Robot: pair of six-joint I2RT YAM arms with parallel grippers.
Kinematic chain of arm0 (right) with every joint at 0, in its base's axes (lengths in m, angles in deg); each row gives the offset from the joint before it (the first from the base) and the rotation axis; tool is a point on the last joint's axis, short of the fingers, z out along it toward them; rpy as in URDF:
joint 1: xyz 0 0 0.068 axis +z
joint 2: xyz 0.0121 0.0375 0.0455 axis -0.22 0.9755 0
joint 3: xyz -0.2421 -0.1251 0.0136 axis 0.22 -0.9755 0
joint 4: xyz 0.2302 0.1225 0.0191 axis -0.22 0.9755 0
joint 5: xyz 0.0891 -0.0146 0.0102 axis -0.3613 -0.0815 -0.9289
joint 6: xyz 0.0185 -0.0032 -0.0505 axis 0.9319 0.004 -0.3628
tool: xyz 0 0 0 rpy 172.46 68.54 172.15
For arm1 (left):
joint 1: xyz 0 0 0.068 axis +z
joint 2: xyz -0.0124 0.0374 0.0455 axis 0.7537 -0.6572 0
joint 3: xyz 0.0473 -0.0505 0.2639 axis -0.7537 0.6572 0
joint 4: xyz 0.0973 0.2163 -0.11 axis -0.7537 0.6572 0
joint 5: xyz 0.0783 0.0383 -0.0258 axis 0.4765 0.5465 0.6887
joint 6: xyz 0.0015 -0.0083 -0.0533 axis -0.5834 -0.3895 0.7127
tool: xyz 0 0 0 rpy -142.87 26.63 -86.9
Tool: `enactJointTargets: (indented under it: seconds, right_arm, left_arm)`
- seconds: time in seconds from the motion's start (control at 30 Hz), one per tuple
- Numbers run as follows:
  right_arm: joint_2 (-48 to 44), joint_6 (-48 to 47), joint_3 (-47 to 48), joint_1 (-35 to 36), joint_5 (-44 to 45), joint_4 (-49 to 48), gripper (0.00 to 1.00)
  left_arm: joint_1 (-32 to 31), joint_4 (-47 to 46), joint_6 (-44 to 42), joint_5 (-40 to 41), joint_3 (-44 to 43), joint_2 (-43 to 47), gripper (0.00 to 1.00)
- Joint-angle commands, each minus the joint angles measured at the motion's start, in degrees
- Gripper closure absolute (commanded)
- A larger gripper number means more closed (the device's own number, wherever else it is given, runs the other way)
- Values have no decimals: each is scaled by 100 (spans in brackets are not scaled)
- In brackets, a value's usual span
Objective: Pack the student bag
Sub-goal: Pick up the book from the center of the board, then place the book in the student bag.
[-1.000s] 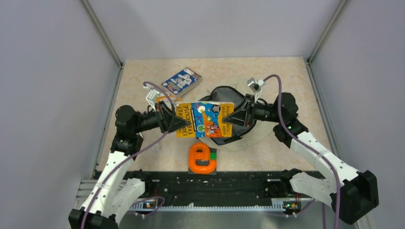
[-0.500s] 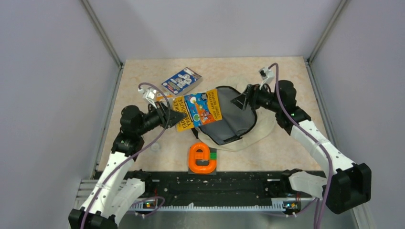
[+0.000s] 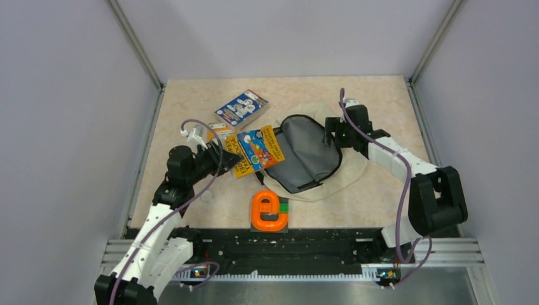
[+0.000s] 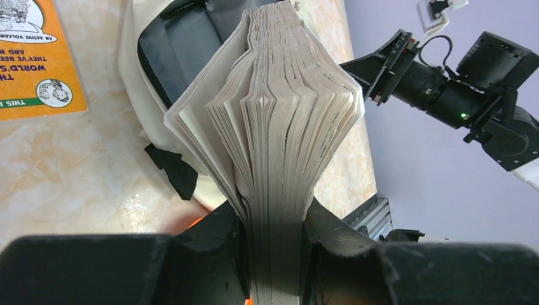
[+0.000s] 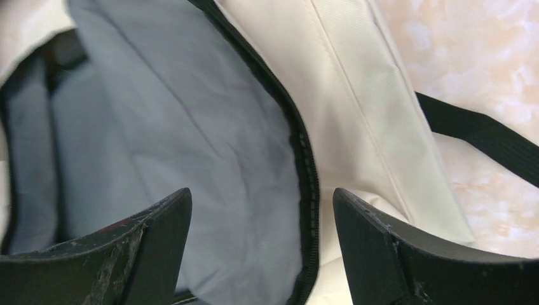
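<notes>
Two tools work at one bag (image 3: 308, 155), which lies flat in the middle of the bench (image 3: 381, 101), right of centre. Its zip is undone and the grey lining shows through the wide mouth.

Left tool (image 3: 230, 155): closed on a colourful paperback book (image 3: 257, 147), gripped at one edge. The wrist view shows the pages (image 4: 286, 114) fanning out beyond the fingers (image 4: 219, 254). The book's free end reaches over the left rim of the bag's mouth.

Right tool (image 3: 330, 132): open, holding nothing. It stands at the far right rim of the mouth. In its own view the spread fingers (image 5: 375, 248) straddle the black zip edge (image 5: 305, 165), lining on one side and cream cloth (image 5: 356, 95) on the other. Whether they touch the cloth I cannot tell.

Bench: pale, marbled, beige. A thick blue-covered book lies beyond the book, apart from the bag. An orange-covered book (image 4: 32, 57) lies flat near the left tool. An orange plastic item (image 3: 268, 213) sits just in front of the bag.

Room: plain grey walls (image 3: 286, 32) on three sides, and a black rail (image 3: 286, 244) along the near edge.
</notes>
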Motion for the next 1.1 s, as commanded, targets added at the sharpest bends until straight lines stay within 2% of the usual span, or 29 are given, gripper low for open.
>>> enactJointTargets:
  seconds: [0.0, 0.13, 0.23, 0.4, 0.67, 0.97, 1.07]
  right_arm:
    - [131, -489, 359, -27, 302, 115, 20]
    - [-80, -881, 248, 318, 487, -34, 20]
    - [-207, -1452, 197, 920, 859, -118, 18]
    - [291, -1319, 302, 1437, 752, 13, 19]
    - [1270, -1270, 527, 2181, 1631, 120, 27]
    - [1659, -1451, 761, 2691, 2421, 184, 28]
    - [1875, -1398, 843, 2759, 2791, 226, 34]
  left_arm:
    - [34, -686, 178, 64, -58, 155, 100]
    - [34, -643, 215, 145, -47, 157, 100]
    - [34, -636, 283, 266, -6, 175, 100]
    - [43, -663, 422, 450, 93, 255, 100]
    - [53, -650, 520, 488, 151, 340, 100]
    - [52, -680, 580, 450, 201, 342, 100]
    - [54, -698, 606, 448, 224, 336, 100]
